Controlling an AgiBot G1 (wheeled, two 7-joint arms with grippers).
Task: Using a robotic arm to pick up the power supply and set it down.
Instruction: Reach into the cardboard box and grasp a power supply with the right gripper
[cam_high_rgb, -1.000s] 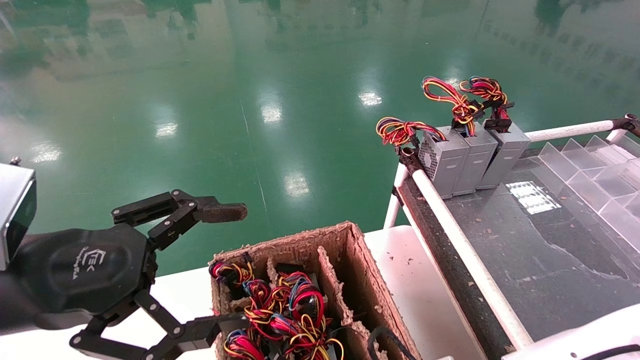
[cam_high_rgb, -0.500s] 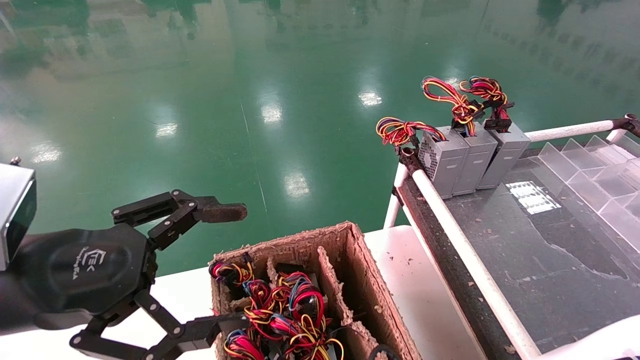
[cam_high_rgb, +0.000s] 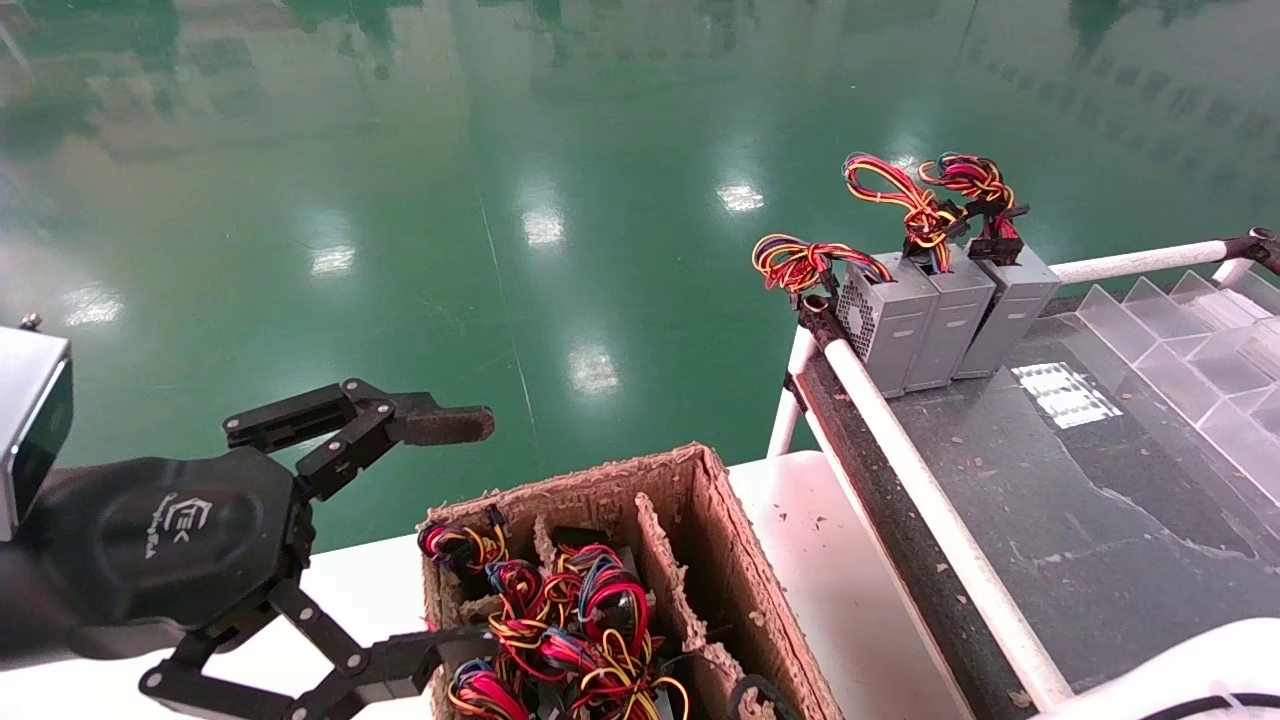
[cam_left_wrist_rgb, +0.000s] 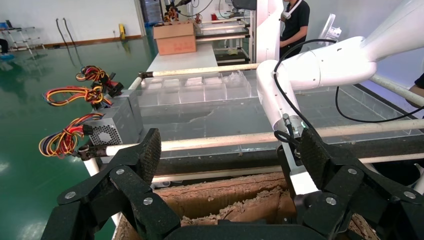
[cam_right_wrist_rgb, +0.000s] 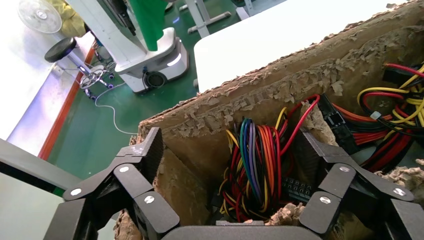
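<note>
On my left, the left gripper (cam_high_rgb: 455, 530) hangs spread wide at the box's (cam_high_rgb: 700, 480) left edge, holding nothing. I can't count the supplies inside, just tangled wires (cam_high_rgb: 560, 620). My right gripper (cam_right_wrist_rgb: 227, 150) sits spread over one wire bundle (cam_right_wrist_rgb: 255, 165) in a box compartment. Further right, three supplies (cam_high_rgb: 945, 315) stand side by side, touching, on the conveyor's (cam_high_rgb: 1100, 500) far corner.

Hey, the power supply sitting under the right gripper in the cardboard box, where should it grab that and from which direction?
From above at a slant. The power supply stands in a narrow slot of the cardboard box, only its looped wire bundle showing. The right gripper, open, straddles that bundle; closing on the wires, or the casing top if reachable, looks best. The left gripper hovers open beside the box.
</note>
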